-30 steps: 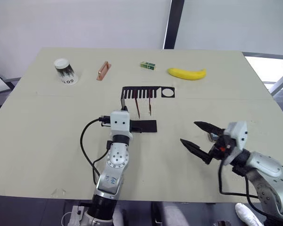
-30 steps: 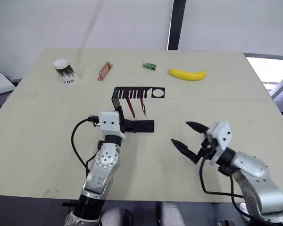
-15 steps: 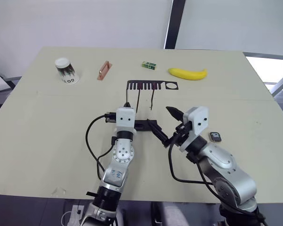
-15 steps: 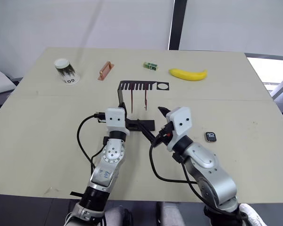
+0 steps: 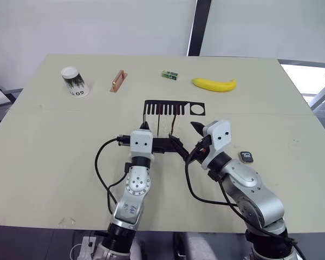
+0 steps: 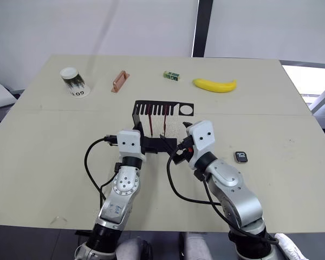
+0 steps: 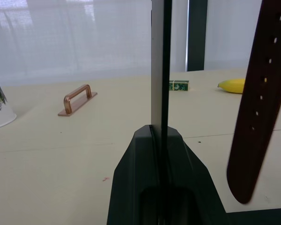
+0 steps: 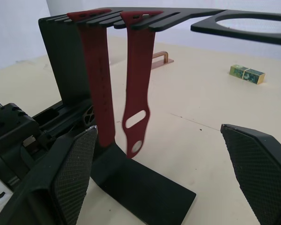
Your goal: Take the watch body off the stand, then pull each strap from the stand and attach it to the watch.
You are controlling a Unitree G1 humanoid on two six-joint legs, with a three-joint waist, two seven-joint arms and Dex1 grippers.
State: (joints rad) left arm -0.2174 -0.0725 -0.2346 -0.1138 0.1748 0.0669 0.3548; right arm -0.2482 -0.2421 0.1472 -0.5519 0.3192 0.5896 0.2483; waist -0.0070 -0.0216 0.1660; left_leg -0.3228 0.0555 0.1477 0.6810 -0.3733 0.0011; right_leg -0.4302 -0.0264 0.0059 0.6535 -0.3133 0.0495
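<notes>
Up close, the right wrist view shows both straps (image 8: pixel 133 89) hanging from the stand's (image 8: pixel 145 185) slotted top, one with a long slot near its tip; the left wrist view shows small holes in the other. From the head views the straps are thin lines. The left gripper (image 5: pixel 145 130) is clamped on the stand's upright sheet. The right gripper (image 6: pixel 177 142), jaws wide, holds nothing beside the straps. The watch body (image 5: pixel 246 157) lies on the table (image 5: pixel 49 151), screen showing "10". The cup (image 5: pixel 74 81) reads "LOG", partly cut off
</notes>
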